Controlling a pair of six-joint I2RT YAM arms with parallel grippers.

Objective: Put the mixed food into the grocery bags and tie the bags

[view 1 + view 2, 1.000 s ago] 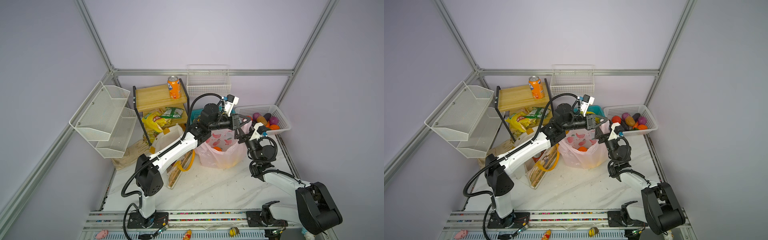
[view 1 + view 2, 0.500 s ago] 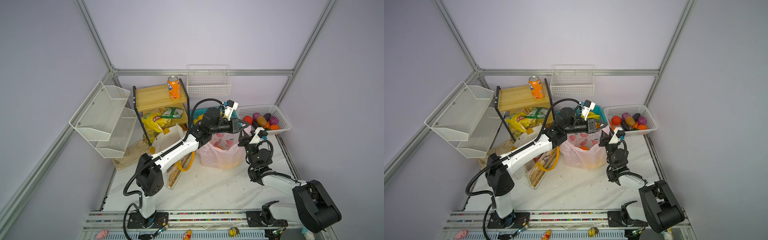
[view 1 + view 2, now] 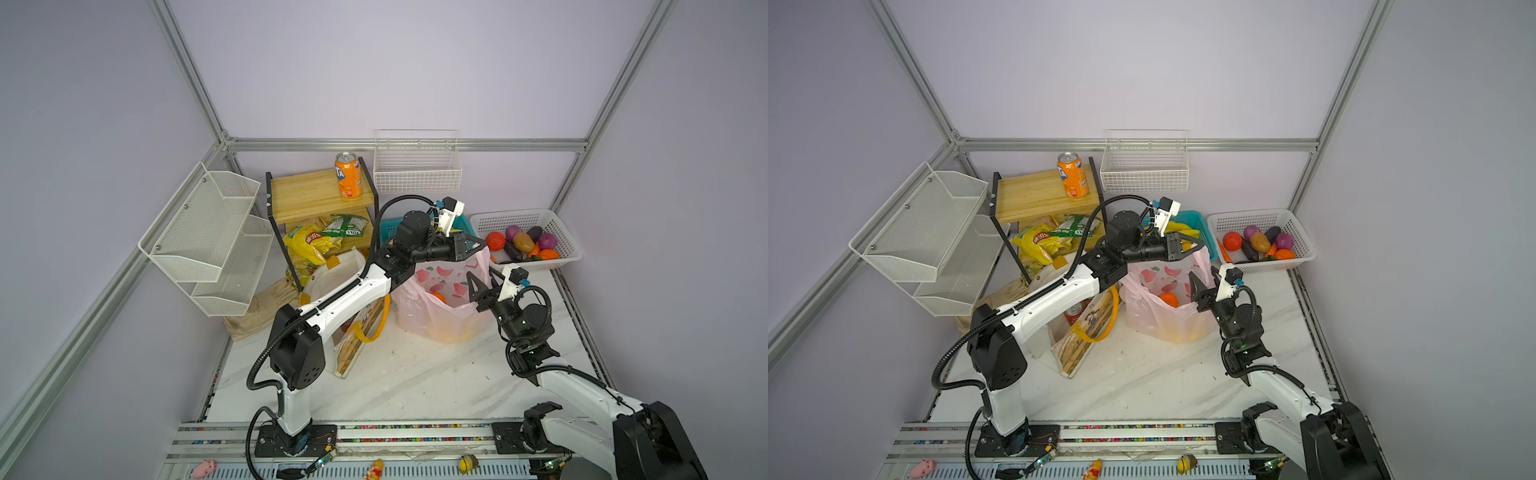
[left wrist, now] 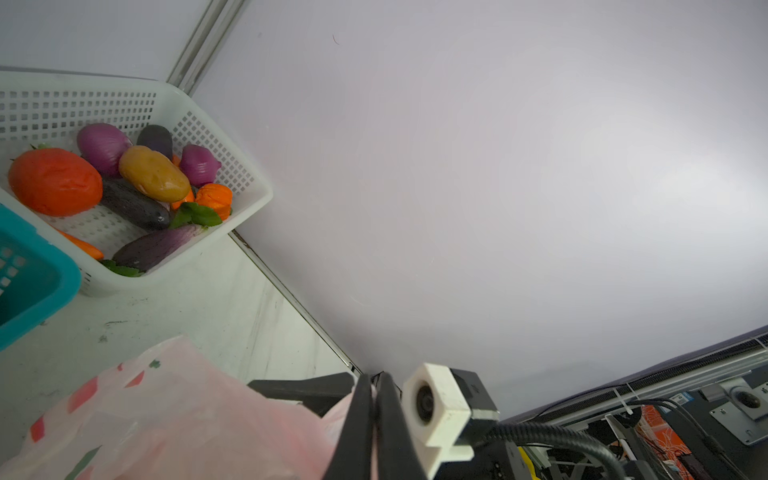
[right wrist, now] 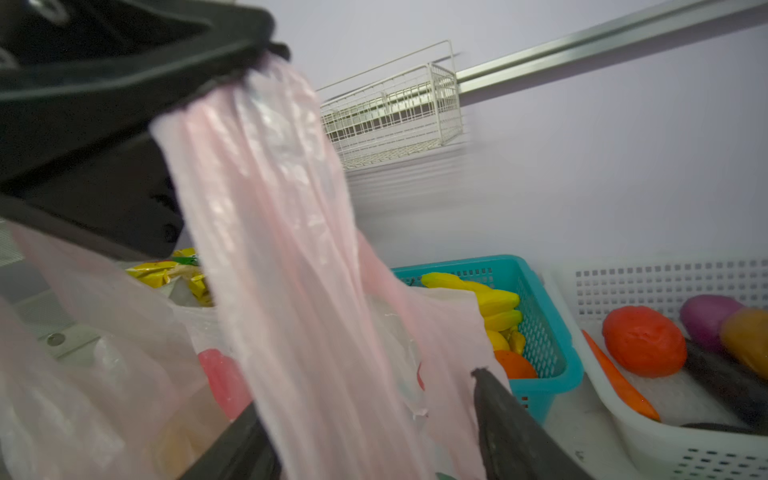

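Observation:
The pink bag [image 3: 444, 307] [image 3: 1163, 307] with apple prints stands on the table with its mouth open. An orange fruit [image 3: 1169, 299] lies inside, with yellow shapes lower down. My left gripper [image 3: 478, 246] [image 3: 1200, 245] [image 4: 376, 376] is shut on the bag's handle and holds it stretched upward. My right gripper [image 3: 482, 282] [image 3: 1203, 278] [image 5: 365, 395] is open at the bag's right rim, and the taut handle strip [image 5: 291, 249] runs between its fingers. The white tote [image 3: 332, 274] with yellow handles [image 3: 1100, 332] lies to the left, under my left arm, with a can [image 3: 1074, 313] showing in it.
A white basket [image 3: 557, 232] of toy vegetables and a teal basket [image 3: 1196, 220] of bananas stand behind the bag. A wooden shelf [image 3: 307, 195] carries an orange soda can [image 3: 348, 180], with snack packets [image 3: 316, 241] below. Wire racks [image 3: 208, 232] hang at the left wall.
My right gripper has come down from beside the left gripper's tip to the bag's right rim, narrowing without shutting and now opening again. The left gripper has kept its hold on the handle.

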